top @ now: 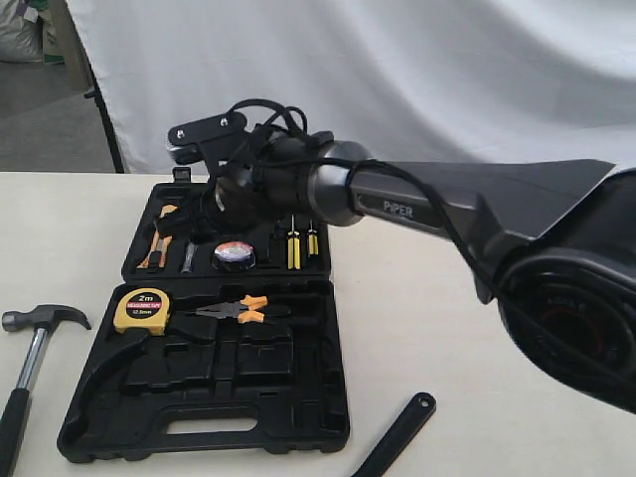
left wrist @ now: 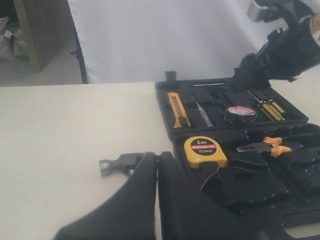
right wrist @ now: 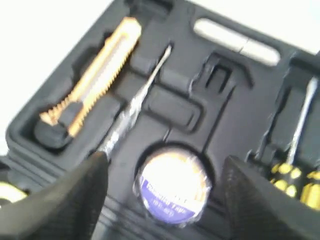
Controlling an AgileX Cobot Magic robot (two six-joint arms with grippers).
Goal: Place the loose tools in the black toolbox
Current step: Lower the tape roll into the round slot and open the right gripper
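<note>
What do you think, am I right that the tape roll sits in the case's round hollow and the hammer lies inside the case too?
Not quite. The tape roll does sit in the round hollow of the black toolbox, but the hammer lies outside it, on the table beside the case. The exterior view shows this.

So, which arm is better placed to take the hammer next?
Left: the claw hammer lies left of the black toolbox, just beyond the left claw; the right claw hangs open above the tape roll.
</note>
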